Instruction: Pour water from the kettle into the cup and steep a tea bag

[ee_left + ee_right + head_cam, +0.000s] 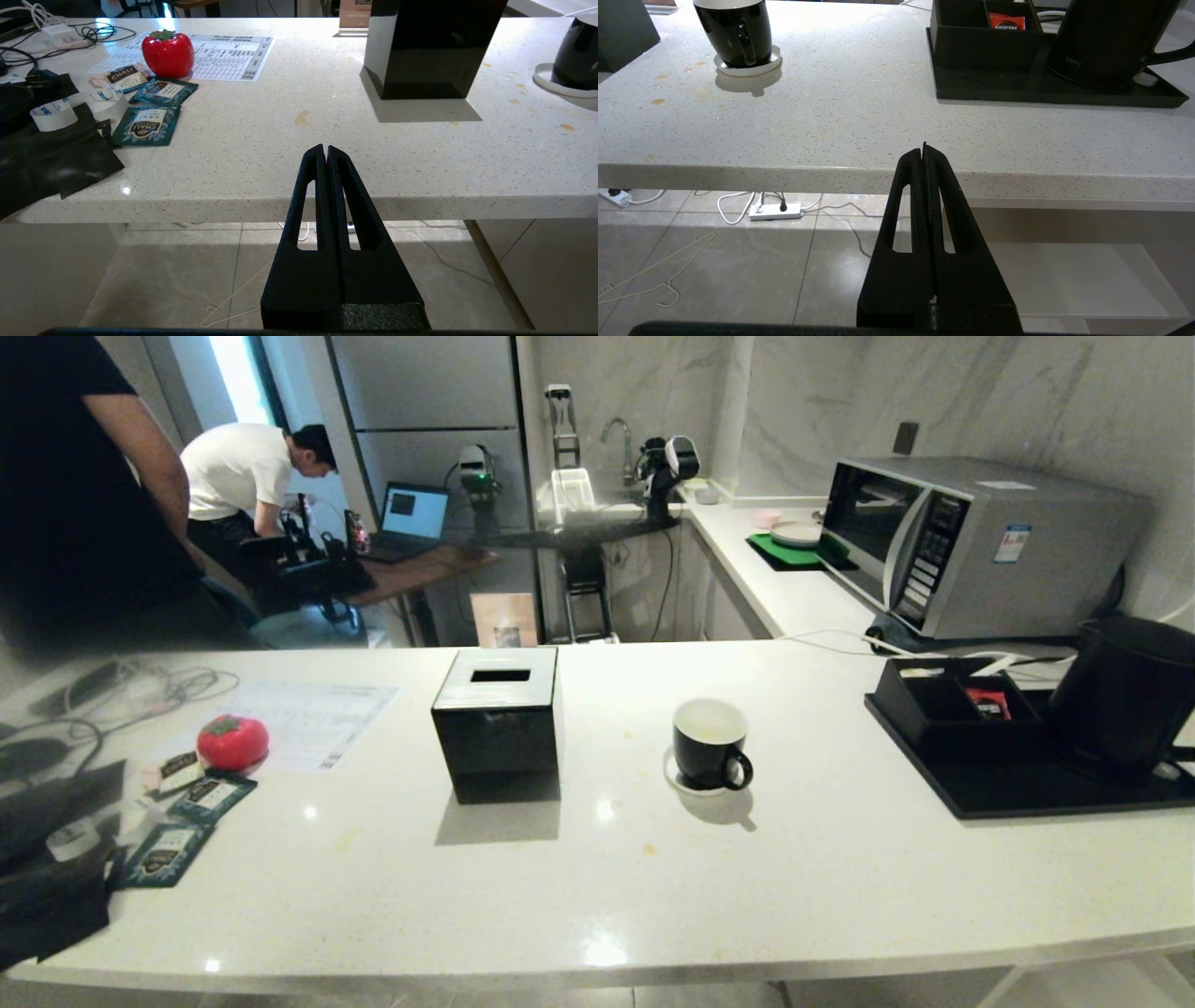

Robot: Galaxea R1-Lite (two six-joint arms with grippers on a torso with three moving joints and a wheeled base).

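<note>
Grippers are waiting clenched and empty in front of the counter's near edge, my left gripper [325, 150] and right gripper [924, 148] both parked. I am facing the cup [711, 743] mid-counter and the kettle [1125, 698] far right on its tray [1027, 793], handle within my right arm's reach.

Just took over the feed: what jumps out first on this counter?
The black cup on its white saucer stands mid-counter, right of the black tissue box. The kettle sits on a black tray at the far right, and a red tomato-shaped thing lies by tea sachets at the left. Both the left gripper and right gripper are shut in front of the counter's edge.
</note>
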